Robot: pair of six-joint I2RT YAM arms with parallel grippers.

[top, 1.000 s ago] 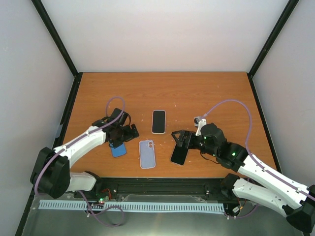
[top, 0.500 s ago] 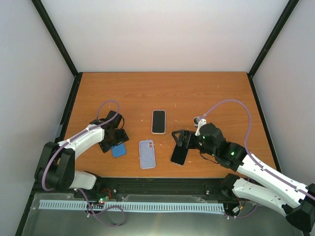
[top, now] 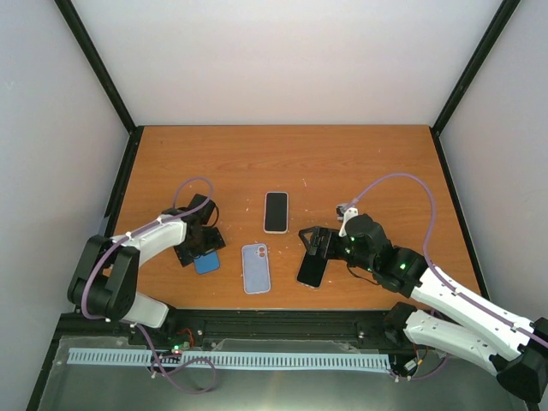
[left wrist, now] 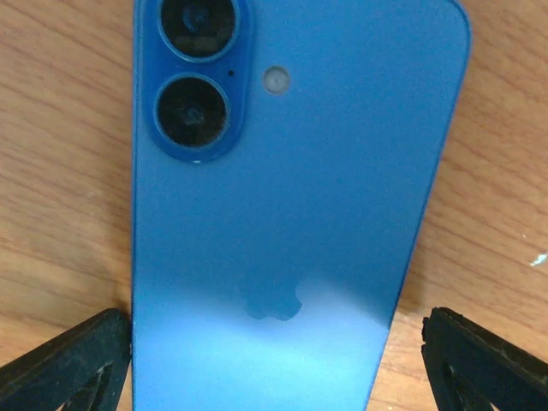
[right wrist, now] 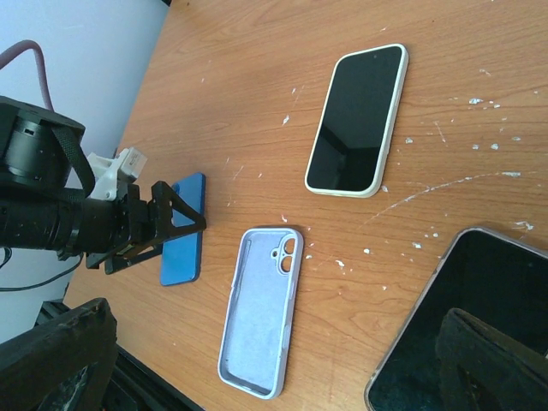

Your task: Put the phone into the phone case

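Note:
A blue phone [left wrist: 291, 197] lies back up on the wooden table, left of a lavender phone case [top: 255, 268] that lies open side up. My left gripper [left wrist: 274, 368] hangs low over the phone's lower half, open, one finger on each side of it and a gap showing at the right finger. From above, that left gripper [top: 195, 244] covers the upper part of the blue phone [top: 206, 263]. My right gripper [top: 318, 242] is open above a black phone [top: 312, 268]. The right wrist view shows the case [right wrist: 257, 312] and the blue phone [right wrist: 184, 235].
A white-edged phone [top: 276, 211] lies screen up behind the case. The black phone [right wrist: 467, 325] has a clear rim and sits right of the case. Black frame posts and white walls border the table [top: 368, 163].
My left gripper has swung left and back from beside the case to sit over the blue phone, its jaws narrowing slightly. The right arm has not moved.

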